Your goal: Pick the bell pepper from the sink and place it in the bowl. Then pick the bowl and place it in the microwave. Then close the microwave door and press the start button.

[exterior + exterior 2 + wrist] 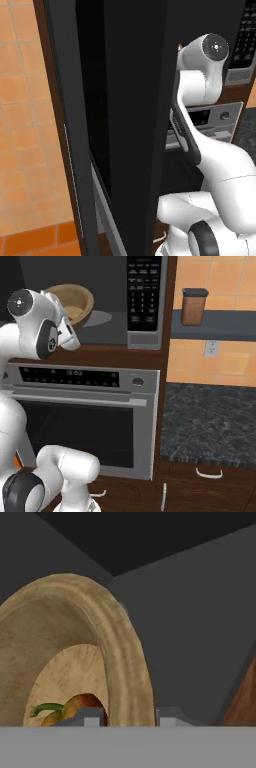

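The bowl [120,657] looked like tan wood, matt, with visible grain on its thick rim. The bell pepper [75,706] inside showed a smooth, slightly glossy red-orange skin. The microwave [145,303] cavity walls were flat matt grey, its keypad strip black plastic in brushed grey metal trim. The microwave door [125,125] appeared as dark glossy glass, though seen edge-on. The wall oven [85,406] looked like satin steel; the counter [210,426] was speckled dark stone.

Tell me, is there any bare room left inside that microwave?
Yes: the grey floor between the bowl and the keypad strip is bare. The left side is crowded by the bowl, the pepper in it, and the gripper shut on its rim.
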